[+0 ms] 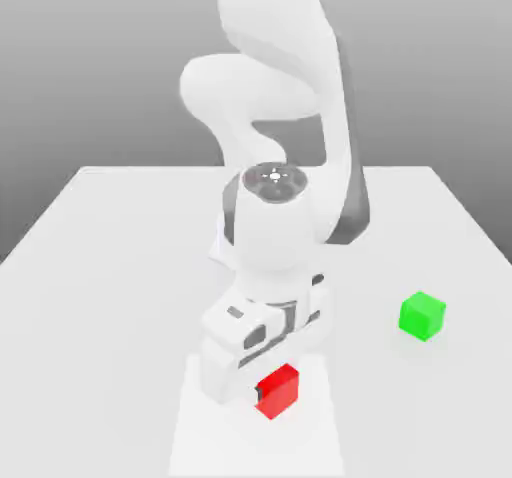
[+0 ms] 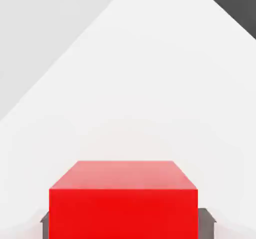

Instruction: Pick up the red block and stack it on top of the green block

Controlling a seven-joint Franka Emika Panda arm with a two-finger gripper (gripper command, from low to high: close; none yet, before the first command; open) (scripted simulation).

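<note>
While the arm bends low over the front of the white table (image 1: 110, 256), its gripper (image 1: 262, 394) is down at the red block (image 1: 279, 390), which sits on the table near the front edge, well apart from the green block (image 1: 422, 316) toward the exterior view's right. In the hand view the red block (image 2: 123, 200) stands between two dark fingers (image 2: 206, 222), one at each side face, and both look tight against it, so I judge that the pincer is clenched on the red block, or very nearly so. The block seems to rest on the table, though its underside is not visible, so I cannot say if it is lifted a little. As a small plain cube with matte faces, it is probably light and stiff, not fragile, and not very slippery; the best place to hold it is on two opposite flat sides, near the middle of their height, so it does not turn between the pads. In the exterior view the white hand covers most of the fingers, and only a dark edge shows at the cube's side. The hand view cuts off the lower part of the cube and the fingertips, so the exact contact is hard to make out.
</note>
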